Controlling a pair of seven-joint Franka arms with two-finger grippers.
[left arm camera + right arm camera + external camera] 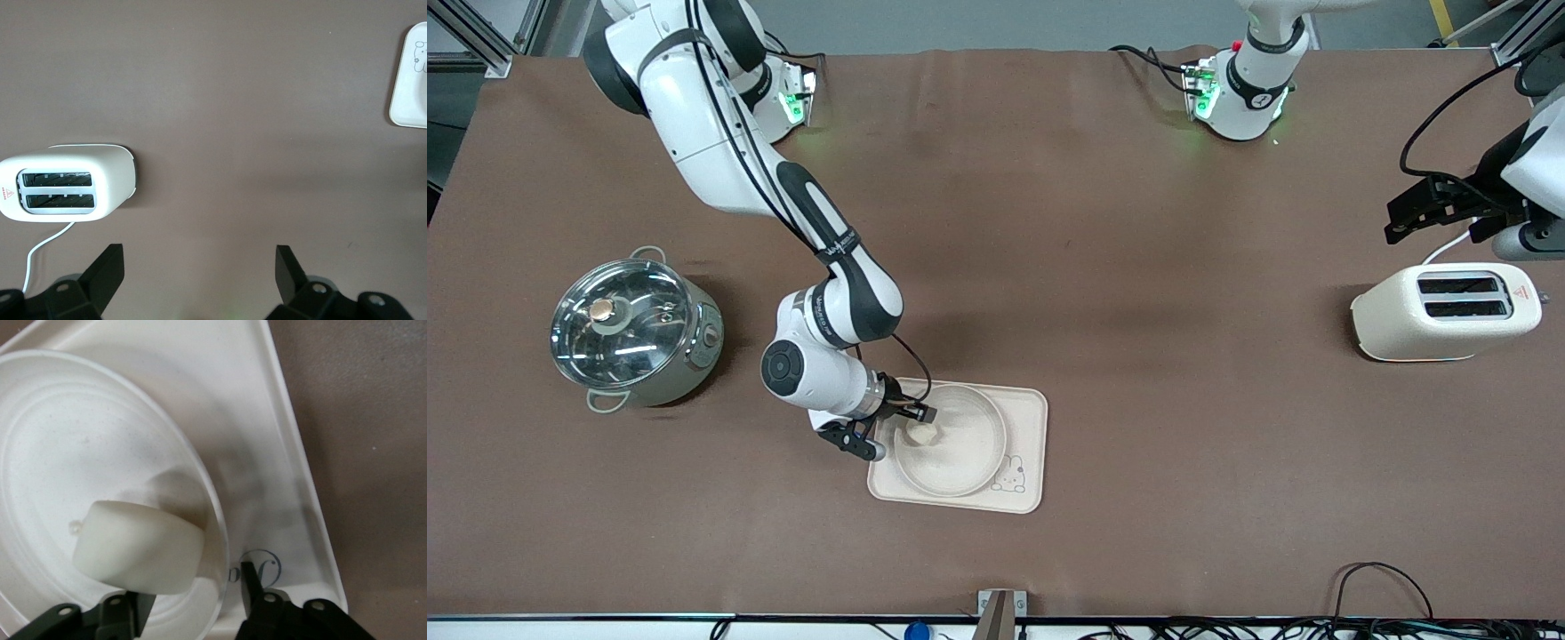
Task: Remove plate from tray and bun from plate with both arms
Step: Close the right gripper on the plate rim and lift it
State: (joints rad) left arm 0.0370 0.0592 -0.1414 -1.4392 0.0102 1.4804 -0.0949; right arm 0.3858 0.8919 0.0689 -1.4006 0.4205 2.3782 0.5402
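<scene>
The round cream plate (969, 462) rests on the rectangular rabbit tray (1027, 418). The pale bun (922, 433) lies in the plate by the rim toward the right arm's end. My right gripper (898, 433) is low over that rim and open. In the right wrist view the bun (137, 547) lies on the plate (80, 440) against one finger, while the other finger is outside the rim over the tray (267, 453); the gripper (191, 587) straddles the rim. My left gripper (1400, 222) waits open and empty in the air near the toaster, also seen in its wrist view (198, 252).
A cream toaster (1445, 311) stands toward the left arm's end, also in the left wrist view (67, 183) with its white cord. A lidded steel pot (633, 329) stands toward the right arm's end. The tray's corner shows in the left wrist view (410, 87).
</scene>
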